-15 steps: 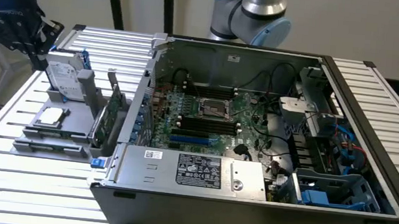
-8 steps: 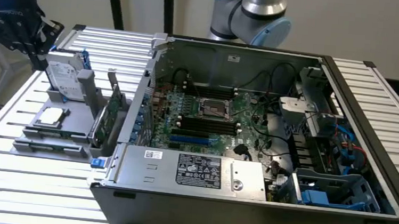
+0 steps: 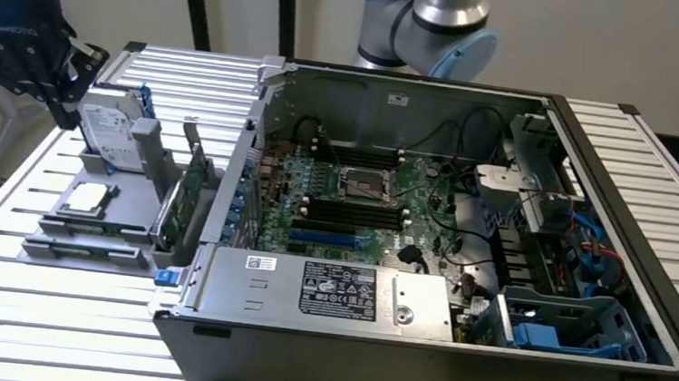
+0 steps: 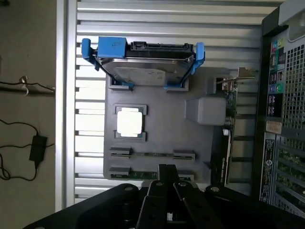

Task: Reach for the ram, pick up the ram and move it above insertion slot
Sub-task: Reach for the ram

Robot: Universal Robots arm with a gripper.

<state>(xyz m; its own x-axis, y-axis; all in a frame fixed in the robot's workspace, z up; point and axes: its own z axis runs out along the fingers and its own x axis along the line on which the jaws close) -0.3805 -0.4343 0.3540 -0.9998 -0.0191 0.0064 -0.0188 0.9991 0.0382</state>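
Your claw hangs clear above the gray tray, tips drawn narrow, holding nothing. The ram lies in that tray's end holder, untouched. The open computer case stands beside the tray, on the exterior view's right.

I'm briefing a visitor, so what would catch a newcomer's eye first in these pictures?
The open computer case dominates the exterior view's middle, its green motherboard laid bare. On the exterior view's left, a gray holder carries a hard drive in blue brackets, with the gripper above the holder.
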